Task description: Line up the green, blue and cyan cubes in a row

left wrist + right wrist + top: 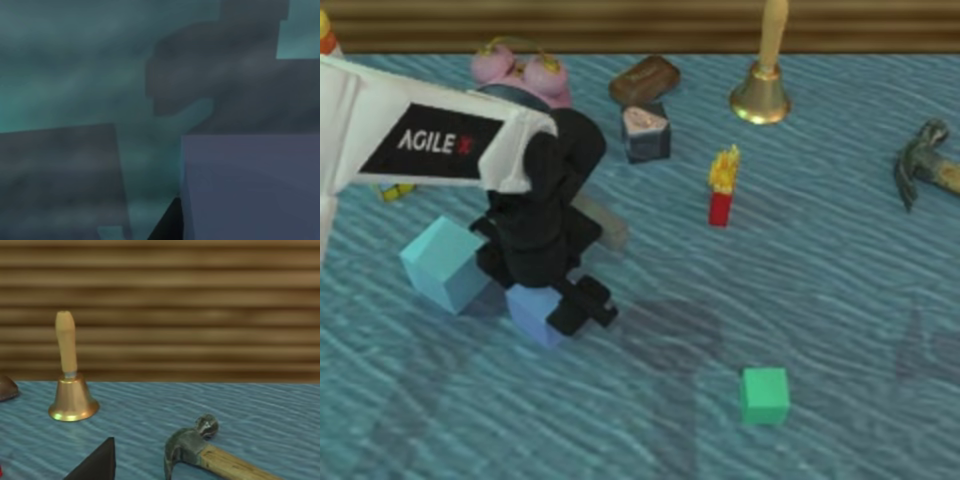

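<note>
My left gripper (558, 305) reaches down at the table's left and is shut on the periwinkle blue cube (532, 312), which sits on the table. In the left wrist view the blue cube (250, 185) fills the lower right of the frame, with one dark finger (167, 225) pressed against its side. The larger pale cyan cube (444, 264) stands right beside it, on its left. The small bright green cube (764, 394) lies alone toward the front, right of centre. My right arm is out of the top view; only a dark tip of my right gripper (97, 465) shows in its wrist view.
At the back stand a brass bell (760, 95), a dark cube with a pink top (646, 132), a brown block (644, 78) and a pink object (520, 72). A red and yellow item (722, 190) stands mid-table. A hammer (925, 165) lies at the right edge.
</note>
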Controlling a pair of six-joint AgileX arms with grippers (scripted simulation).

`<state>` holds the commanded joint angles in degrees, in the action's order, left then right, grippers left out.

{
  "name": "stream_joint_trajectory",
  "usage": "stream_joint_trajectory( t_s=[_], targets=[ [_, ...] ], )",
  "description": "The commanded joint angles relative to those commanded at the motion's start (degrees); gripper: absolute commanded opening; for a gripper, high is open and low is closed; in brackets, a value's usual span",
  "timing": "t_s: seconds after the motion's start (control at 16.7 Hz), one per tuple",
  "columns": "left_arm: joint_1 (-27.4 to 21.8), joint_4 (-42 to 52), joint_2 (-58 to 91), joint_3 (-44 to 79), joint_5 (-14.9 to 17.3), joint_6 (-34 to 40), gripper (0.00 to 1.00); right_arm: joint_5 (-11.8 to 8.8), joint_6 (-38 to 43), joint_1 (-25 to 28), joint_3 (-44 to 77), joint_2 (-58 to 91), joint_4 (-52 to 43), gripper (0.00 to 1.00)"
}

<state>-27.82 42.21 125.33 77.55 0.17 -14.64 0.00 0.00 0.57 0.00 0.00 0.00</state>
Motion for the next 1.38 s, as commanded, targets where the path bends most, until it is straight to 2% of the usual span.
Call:
stream_joint_trajectory(
  t_s=[0.48, 0.9, 1.2, 1.38],
  targets=[
    [0.0, 1.5, -1.6, 1.0, 0.2, 0.0, 0.00, 0.0, 0.0, 0.0, 0.0, 0.0, 0.0, 1.00],
    [1.1, 13.9, -7.5, 7.2, 0.2, 0.3, 0.00, 0.0, 0.0, 0.0, 0.0, 0.0, 0.0, 1.00],
    [0.8, 14.1, -7.6, 7.3, 0.2, 0.3, 0.00, 0.0, 0.0, 0.0, 0.0, 0.0, 0.0, 1.00],
    [-1.2, 14.8, -7.0, 8.3, 0.1, 4.0, 0.00, 0.0, 0.0, 0.0, 0.0, 0.0, 0.0, 1.00]
  ],
)
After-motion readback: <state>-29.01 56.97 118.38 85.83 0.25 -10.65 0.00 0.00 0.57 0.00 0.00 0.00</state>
